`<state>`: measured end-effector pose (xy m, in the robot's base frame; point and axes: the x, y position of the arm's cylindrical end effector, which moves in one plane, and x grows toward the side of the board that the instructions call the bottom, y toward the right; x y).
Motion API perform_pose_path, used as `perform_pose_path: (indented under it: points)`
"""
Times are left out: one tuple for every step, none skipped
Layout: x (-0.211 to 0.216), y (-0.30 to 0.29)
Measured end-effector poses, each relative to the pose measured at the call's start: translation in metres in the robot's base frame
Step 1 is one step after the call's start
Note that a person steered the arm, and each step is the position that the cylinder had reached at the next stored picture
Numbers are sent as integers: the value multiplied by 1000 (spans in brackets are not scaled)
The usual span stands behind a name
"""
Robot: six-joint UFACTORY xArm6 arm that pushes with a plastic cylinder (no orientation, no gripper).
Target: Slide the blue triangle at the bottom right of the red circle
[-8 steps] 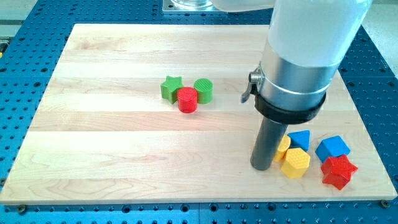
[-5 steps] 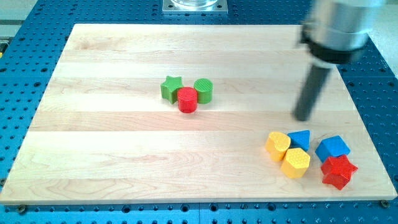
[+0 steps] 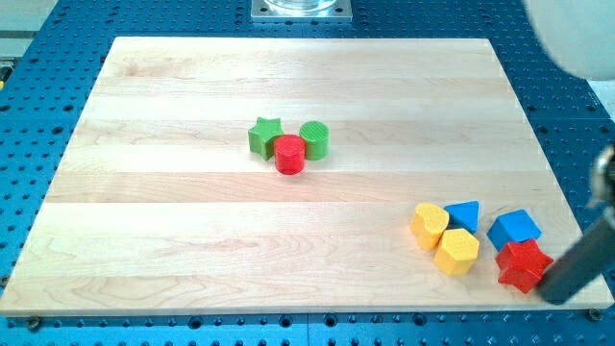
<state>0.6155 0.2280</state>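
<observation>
The blue triangle (image 3: 464, 214) lies at the view's lower right, touching a yellow heart-like block (image 3: 430, 225) on its left and a yellow hexagon (image 3: 456, 252) below it. The red circle (image 3: 289, 154) sits near the board's middle, between a green star (image 3: 264, 136) and a green round block (image 3: 314, 139). My rod shows blurred at the view's right edge; my tip (image 3: 559, 294) is at the lower right, just right of the red star (image 3: 524, 266) and well right of the blue triangle.
A blue cube (image 3: 513, 229) sits right of the blue triangle, with the red star just below it. The wooden board (image 3: 192, 240) lies on a blue perforated table. A metal mount (image 3: 302, 9) is at the view's top.
My rod moved from left of the yellow blocks up above them, then swung down to the view's lower right corner beside the red star. The blocks have not moved.
</observation>
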Motion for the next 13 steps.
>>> perform_pose_path:
  points:
    - [-24, -30]
    - [-51, -61]
    - [-76, -98]
    - [-85, -70]
    - [-91, -44]
    - [-114, -60]
    - [-119, -171]
    - [-122, -178]
    - [-137, -118]
    - [-173, -140]
    - [-173, -214]
    - [-172, -170]
    - [-185, -145]
